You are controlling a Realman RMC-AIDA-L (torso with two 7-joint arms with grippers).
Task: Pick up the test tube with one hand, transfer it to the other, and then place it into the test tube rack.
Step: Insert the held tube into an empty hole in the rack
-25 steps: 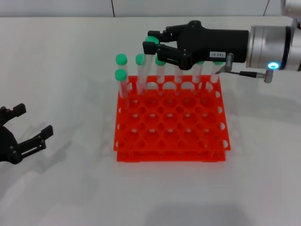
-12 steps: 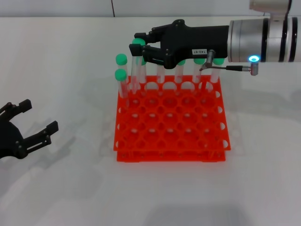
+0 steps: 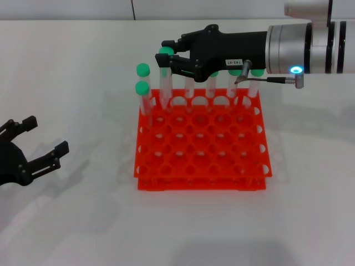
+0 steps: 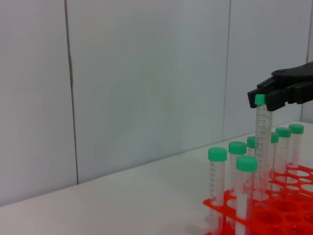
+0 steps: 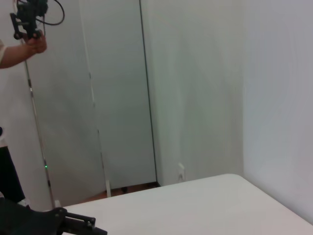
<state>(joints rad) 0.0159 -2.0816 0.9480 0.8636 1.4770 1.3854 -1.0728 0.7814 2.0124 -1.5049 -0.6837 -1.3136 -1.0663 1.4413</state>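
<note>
L gripper (image 3: 34,148): parked low at table's (image 3: 83,221) left edge, well apart from rack; fingers spread wide, nothing between them; unlabelled black; head and right wrist views only, left wrist view doesn't show its own fingers.
Rack (image 3: 202,144): orange-red, grid of round holes, mid-table; several green-capped tubes (image 3: 143,91) upright in back rows and at left side; left wrist view shows only its near corner (image 4: 264,215) w/ tubes (image 4: 217,183) standing in it.
Test tube (image 3: 164,77): upright over back-left part of rack, green cap pinched at top; lower end down at the rack's top plate, can't tell from head view if in a hole; left wrist view (image 4: 262,142) shows side-on what head view doesn't: tube hangs vertical, cap higher than neighbours' caps, printed graduation marks on wall, unreadable.
R gripper (image 3: 171,54): reaches in from right above rack's back row; fingertips pressed on the test tube's cap; also seen in left wrist view (image 4: 266,98); silver wrist w/ blue light.
Label (image 3: 232,63): small white, on R gripper body; print too small to read.
Right wrist view: wall panels, table corner (image 5: 195,205), a person's hand (image 5: 34,45) holding a device on a pole; no rack or tube.
</note>
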